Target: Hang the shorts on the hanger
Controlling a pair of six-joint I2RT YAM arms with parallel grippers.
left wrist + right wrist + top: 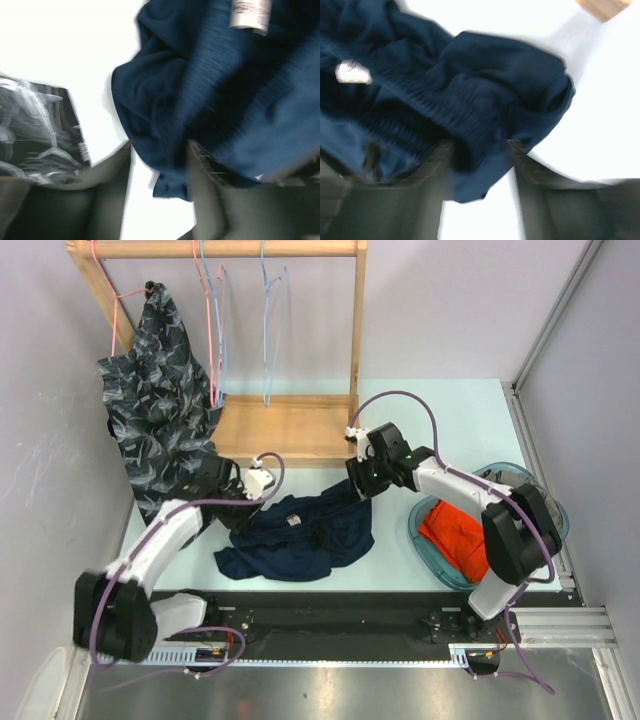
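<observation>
We see the shorts [300, 535] crumpled on the table [440, 410] between both arms. The left gripper [159, 148] and the right gripper [480, 150] are each spread wide, with navy fabric lying between the fingers — not clamped. The hanger [268, 340] hangs well apart on the wooden rack [230, 248].

Wooden rack [290, 428] at far side of table [440, 420]. Leaf-print garment [160, 410] hangs at its left end, near pink hangers [211, 320]. Orange garment [455, 535] lies in teal tub [418, 540].
</observation>
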